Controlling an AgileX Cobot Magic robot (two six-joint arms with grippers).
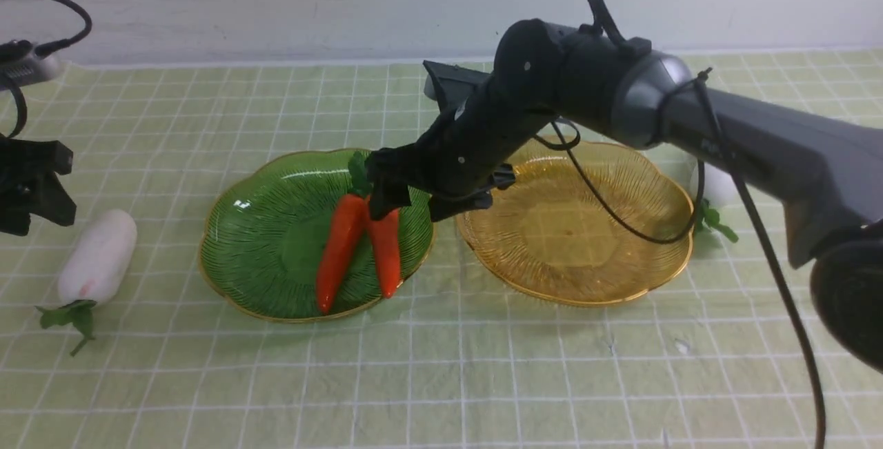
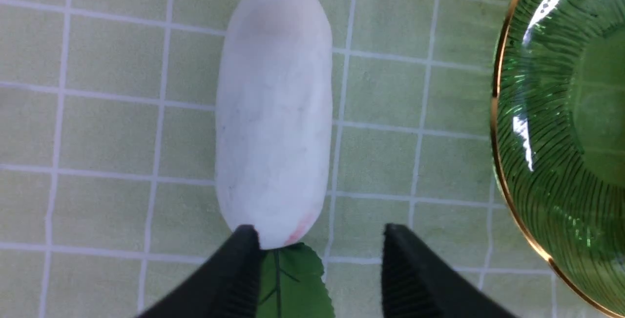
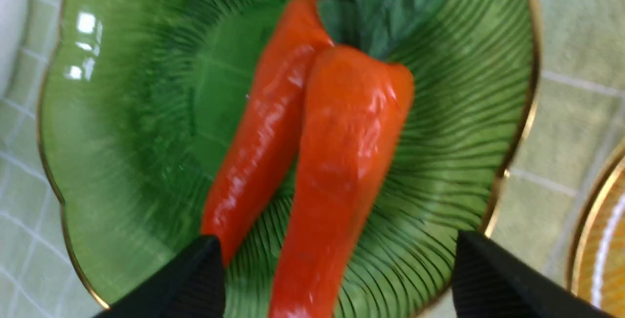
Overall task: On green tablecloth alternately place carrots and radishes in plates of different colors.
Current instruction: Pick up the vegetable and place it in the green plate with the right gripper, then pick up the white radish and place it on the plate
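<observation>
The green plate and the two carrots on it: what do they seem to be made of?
Green plate: probably translucent plastic, possibly glass; glossy, ribbed, with bright highlights and a gold rim. Carrots: likely moulded plastic; smooth orange skin shows sharp reflections. Their leaf material is unclear.

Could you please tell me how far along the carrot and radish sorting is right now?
Done: both carrots lie side by side in the green plate, with the right tool open above them, gripping nothing. In hand: the left tool hangs open over the left radish on the green tablecloth. Left: moving it and the right radish, which lies beside the empty amber plate.
</observation>
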